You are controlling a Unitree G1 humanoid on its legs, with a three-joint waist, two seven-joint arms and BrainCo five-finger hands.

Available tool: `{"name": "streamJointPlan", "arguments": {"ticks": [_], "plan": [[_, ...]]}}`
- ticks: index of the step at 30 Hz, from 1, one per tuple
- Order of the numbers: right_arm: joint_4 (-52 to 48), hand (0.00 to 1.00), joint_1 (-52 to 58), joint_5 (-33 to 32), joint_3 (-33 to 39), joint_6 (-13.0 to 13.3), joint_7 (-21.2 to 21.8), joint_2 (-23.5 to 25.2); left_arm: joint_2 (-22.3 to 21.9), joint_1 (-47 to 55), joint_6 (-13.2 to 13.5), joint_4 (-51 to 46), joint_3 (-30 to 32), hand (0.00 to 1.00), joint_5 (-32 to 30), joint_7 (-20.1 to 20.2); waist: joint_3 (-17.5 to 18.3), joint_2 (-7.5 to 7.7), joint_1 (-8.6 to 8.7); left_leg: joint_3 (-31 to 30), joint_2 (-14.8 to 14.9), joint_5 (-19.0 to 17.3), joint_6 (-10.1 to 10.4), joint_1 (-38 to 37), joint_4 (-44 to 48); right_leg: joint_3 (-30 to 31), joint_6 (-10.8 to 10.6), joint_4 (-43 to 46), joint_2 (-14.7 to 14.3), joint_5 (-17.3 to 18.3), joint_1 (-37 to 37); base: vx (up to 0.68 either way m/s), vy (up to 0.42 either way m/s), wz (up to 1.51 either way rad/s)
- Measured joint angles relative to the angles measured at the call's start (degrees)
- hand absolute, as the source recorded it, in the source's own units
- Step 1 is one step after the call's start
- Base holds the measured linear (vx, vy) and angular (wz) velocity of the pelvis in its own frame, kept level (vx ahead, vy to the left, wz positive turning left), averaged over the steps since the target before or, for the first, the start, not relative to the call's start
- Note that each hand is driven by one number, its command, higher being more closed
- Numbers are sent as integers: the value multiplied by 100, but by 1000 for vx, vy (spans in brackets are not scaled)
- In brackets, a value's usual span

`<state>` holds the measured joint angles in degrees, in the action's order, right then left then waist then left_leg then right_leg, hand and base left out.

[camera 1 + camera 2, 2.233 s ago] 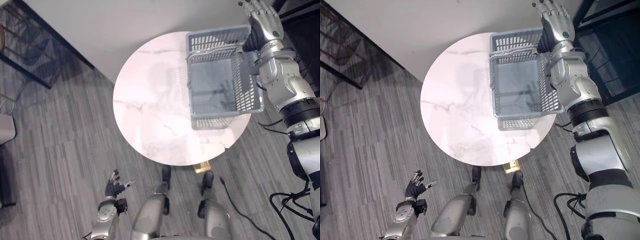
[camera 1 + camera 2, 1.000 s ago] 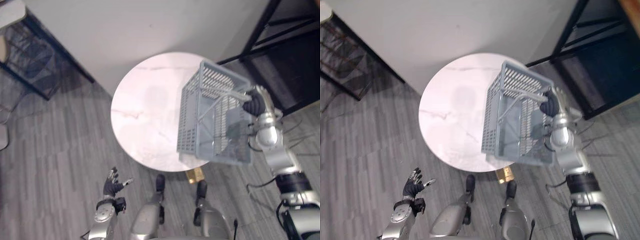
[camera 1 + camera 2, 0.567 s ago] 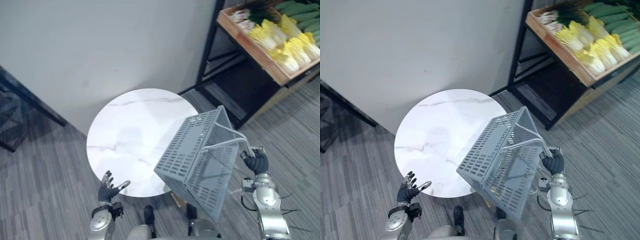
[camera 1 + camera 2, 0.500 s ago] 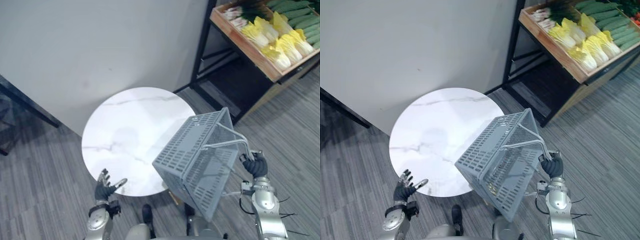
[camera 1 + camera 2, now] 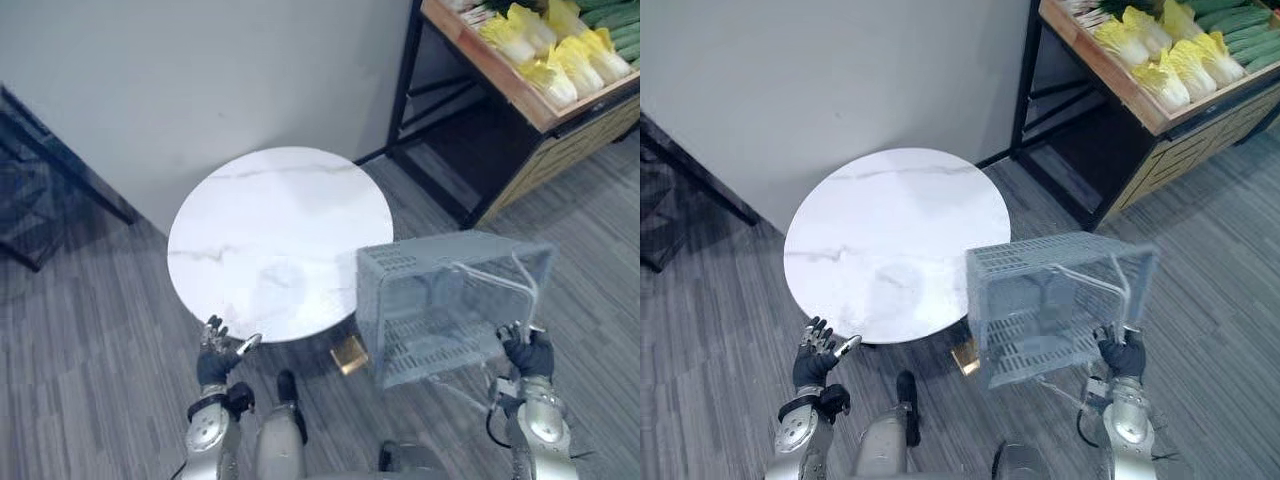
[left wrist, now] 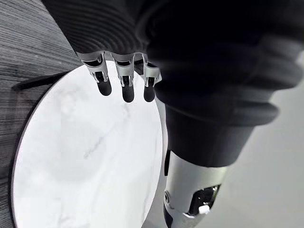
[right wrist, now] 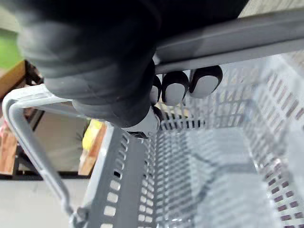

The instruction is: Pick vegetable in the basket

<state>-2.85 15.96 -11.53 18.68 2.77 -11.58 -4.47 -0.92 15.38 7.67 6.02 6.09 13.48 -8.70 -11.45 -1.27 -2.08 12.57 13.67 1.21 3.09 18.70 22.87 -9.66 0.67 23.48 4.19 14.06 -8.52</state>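
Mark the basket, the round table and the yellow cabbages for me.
basket (image 5: 1025, 352), right eye view, slatted side wall.
round table (image 5: 890, 215), right eye view, bare top.
yellow cabbages (image 5: 1160, 62), right eye view, one leafy head.

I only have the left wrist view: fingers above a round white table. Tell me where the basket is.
Observer: The grey basket hangs in the air on the robot's right, mostly over the floor. The right hand has its fingers curled round the handle.
Operator: Check inside it.
Observer: It is empty; no vegetable is in it yet.
Operator: Find me the vegetables.
Observer: Yellow-white cabbages lie in a wooden tray on a dark rack, beyond the basket, further to the right.
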Motion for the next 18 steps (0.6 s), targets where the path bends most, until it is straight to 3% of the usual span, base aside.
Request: {"name": "streamJointPlan", "arguments": {"ticks": [3,5,6,7,9,14,15,16,18], "plan": [[-6,100,6,-222,-1,5,-65,39,4,22,3,-34,-31,0,59,-1,14,-25,22,-175,28,-865,72,-590,523,63,32,-19,-37,-137,-105,-215,-41,-3],[-6,100,14,-328,81,4,-76,92,3,29,3,-75,-89,0,65,-1,42,-65,137,-148,22,-1093,160,-997,186,59,21,8,-85,-172,-228,-181,50,8],[-6,100,13,-441,221,17,-81,135,3,14,3,-87,-136,0,61,0,113,-176,168,-104,-10,-1268,288,-1323,-539,60,3,72,-158,-191,-418,-182,110,0],[5,100,13,-579,313,16,-93,207,26,-61,0,-79,-141,0,53,-4,93,-100,174,-50,-50,-1290,417,-1362,-743,117,-23,136,-144,-211,-539,-215,128,-24],[9,100,26,-662,344,16,-98,289,55,-36,-3,-68,-139,0,49,-14,94,63,127,214,-86,-1271,381,-1469,-719,348,-123,113,-142,-386,-581,-167,114,-58],[23,100,97,-729,344,16,-138,320,61,-136,-5,-62,-137,0,-28,-39,104,93,166,1182,5,-1561,254,-1739,-354,1001,-213,-50,-340,-646,-743,-101,101,-92],[25,100,90,-747,340,15,-150,328,59,-156,-5,-61,-129,0,-71,-49,104,91,150,1377,36,-1590,260,-1800,-338,887,-62,-127,-298,-563,-747,-72,94,-138],[26,100,49,-754,323,16,-155,369,55,-172,-4,-56,-119,0,-74,-71,99,86,141,1718,115,-1624,268,-1928,-347,395,26,-184,-90,-530,-767,-50,38,-154],[32,100,34,-757,314,16,-157,506,97,-206,-4,16,-116,0,-74,-152,99,134,158,2296,196,-1661,285,-2223,-405,-451,37,-153,283,-537,-763,-27,13,-155]]}}
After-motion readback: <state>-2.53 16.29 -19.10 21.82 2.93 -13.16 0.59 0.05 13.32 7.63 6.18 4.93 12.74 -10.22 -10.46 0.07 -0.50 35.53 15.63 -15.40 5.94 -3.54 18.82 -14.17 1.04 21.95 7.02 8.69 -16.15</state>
